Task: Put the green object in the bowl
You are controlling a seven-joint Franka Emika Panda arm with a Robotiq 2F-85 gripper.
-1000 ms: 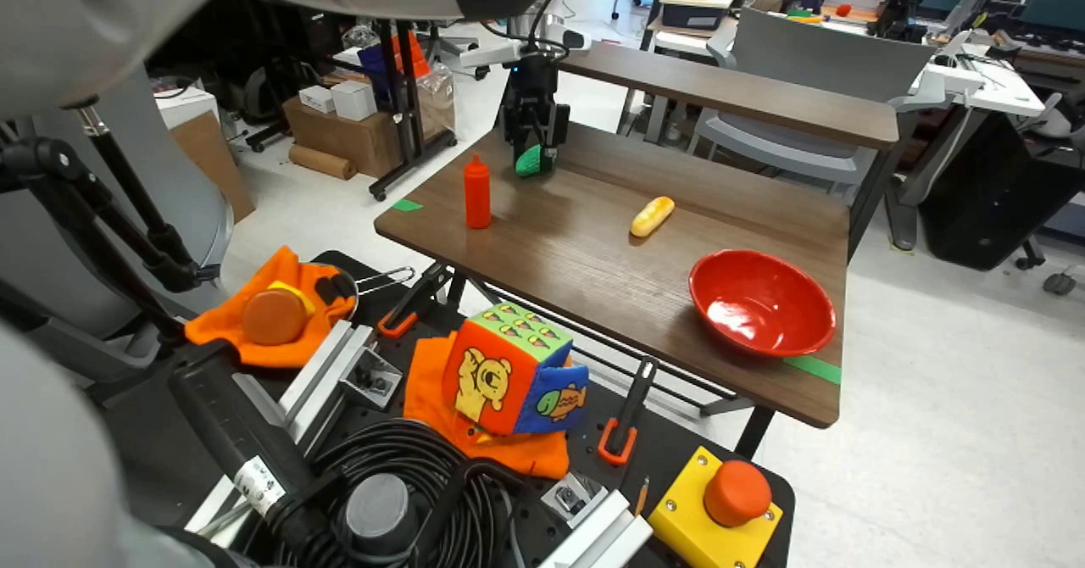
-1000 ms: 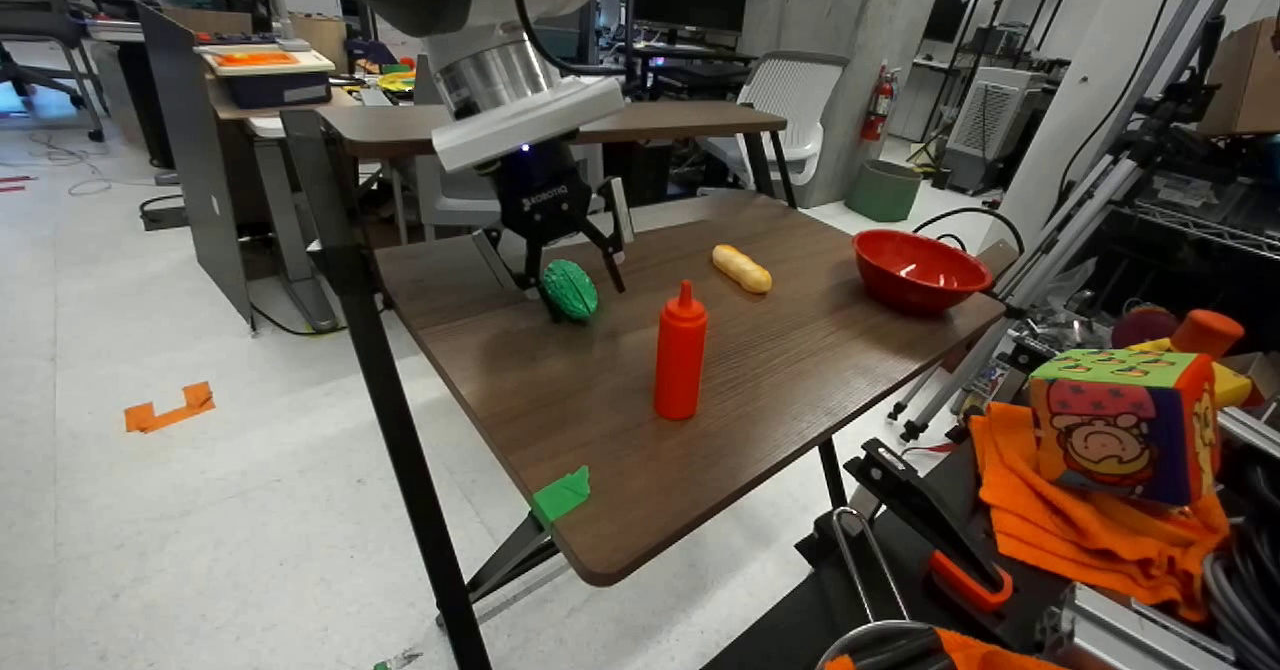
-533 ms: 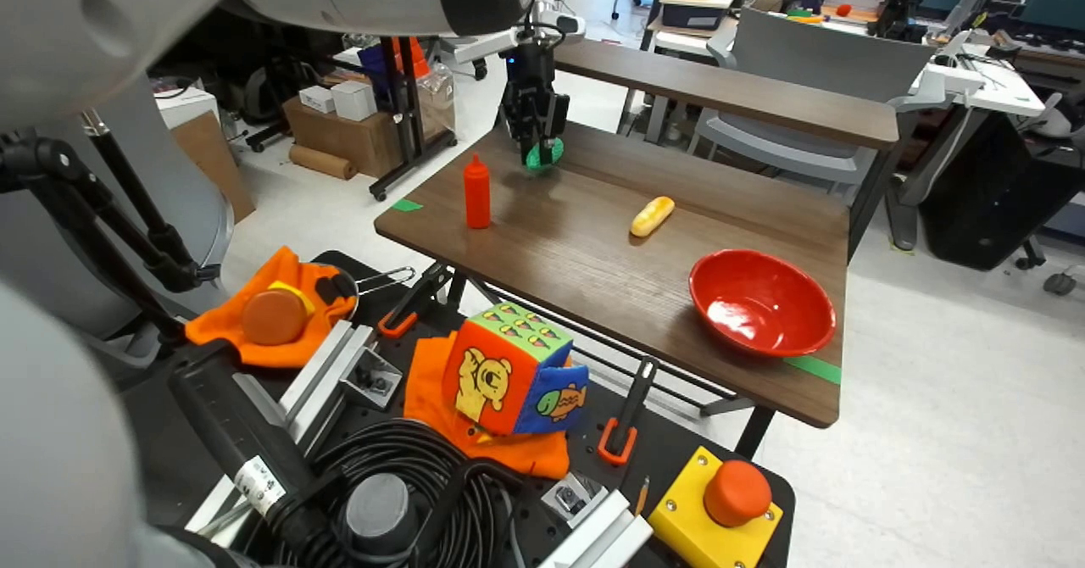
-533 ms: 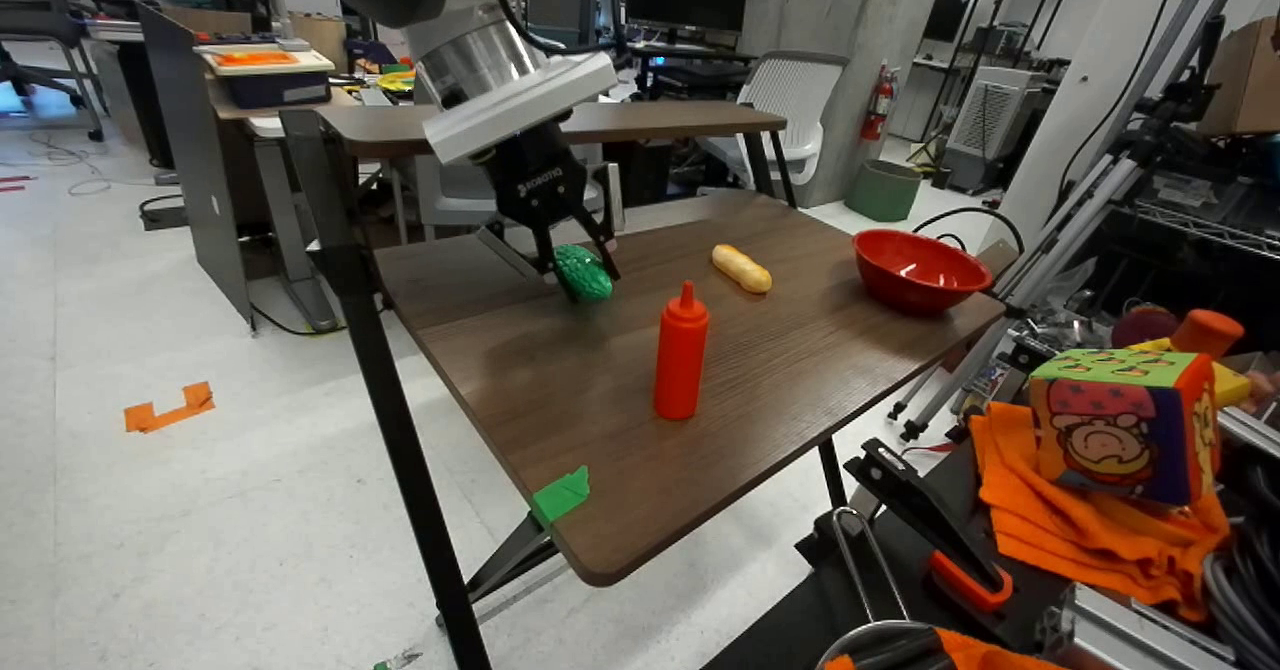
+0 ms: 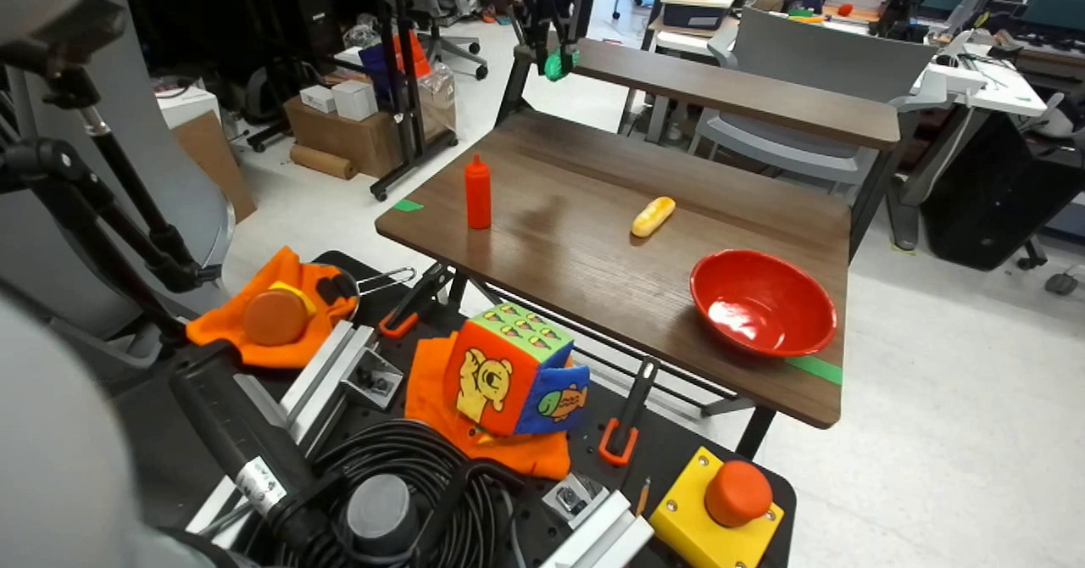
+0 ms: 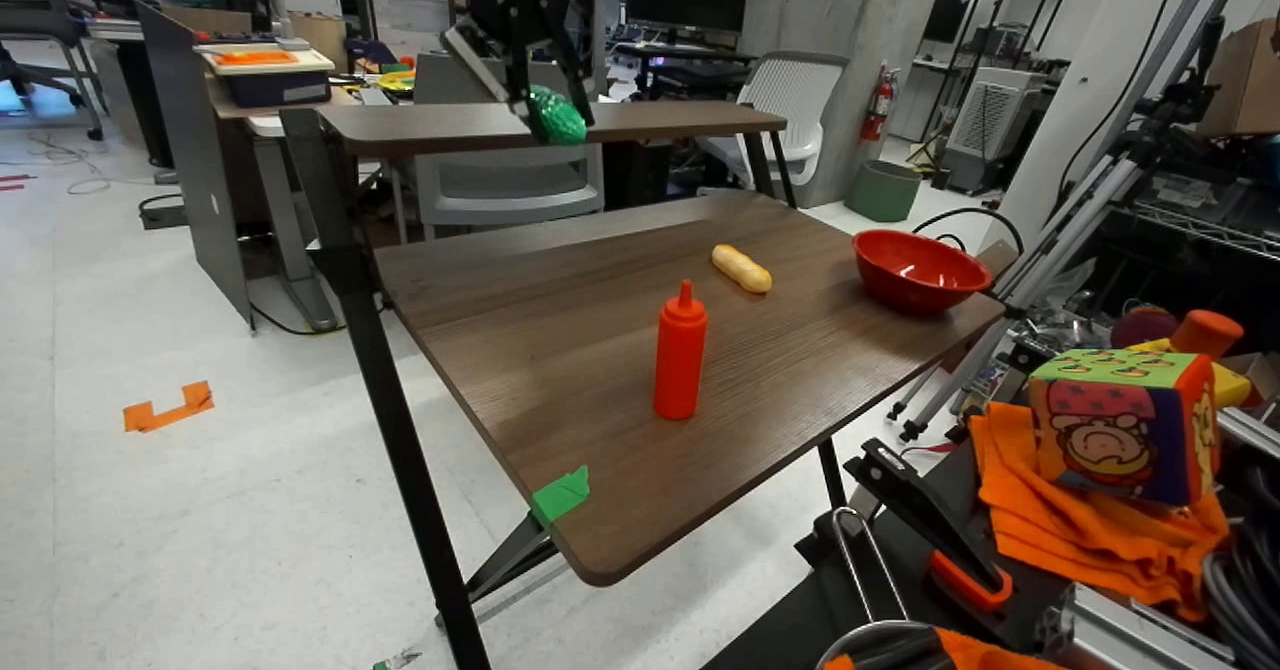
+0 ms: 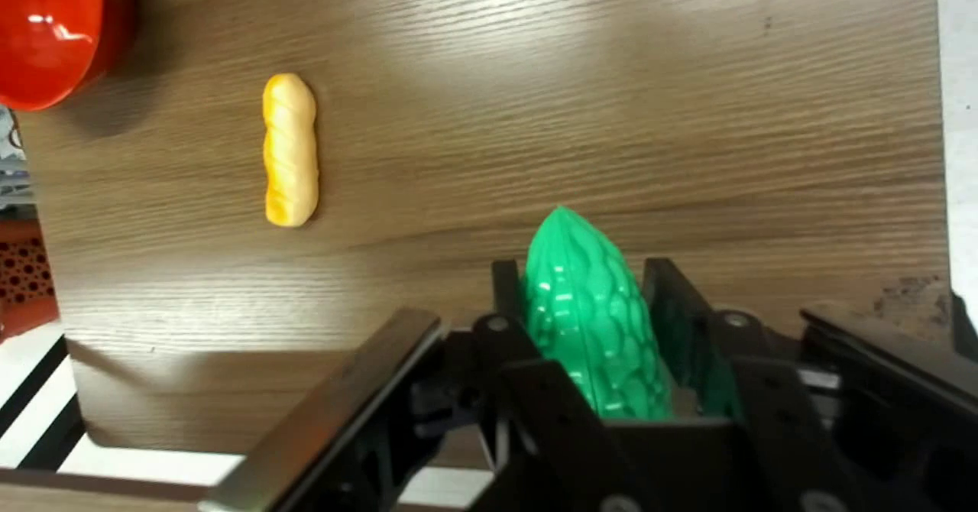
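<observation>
The green object is a bumpy, pointed oval held between my gripper's fingers in the wrist view. My gripper is shut on it, with the pointed end sticking out past the fingertips. In both exterior views the green object hangs in the air, well above the table, over its far end in an exterior view. The red bowl stands at the opposite end of the table and is empty. It also shows in an exterior view and, cut off, at the top left of the wrist view.
A yellow bread-like piece lies on the brown table between gripper and bowl. An orange-red squeeze bottle stands upright near the table edge. A raised brown shelf runs along the table's back side.
The gripper has risen from just above the table to high over it, carrying the green object. Bowl, bottle and yellow piece have not moved.
</observation>
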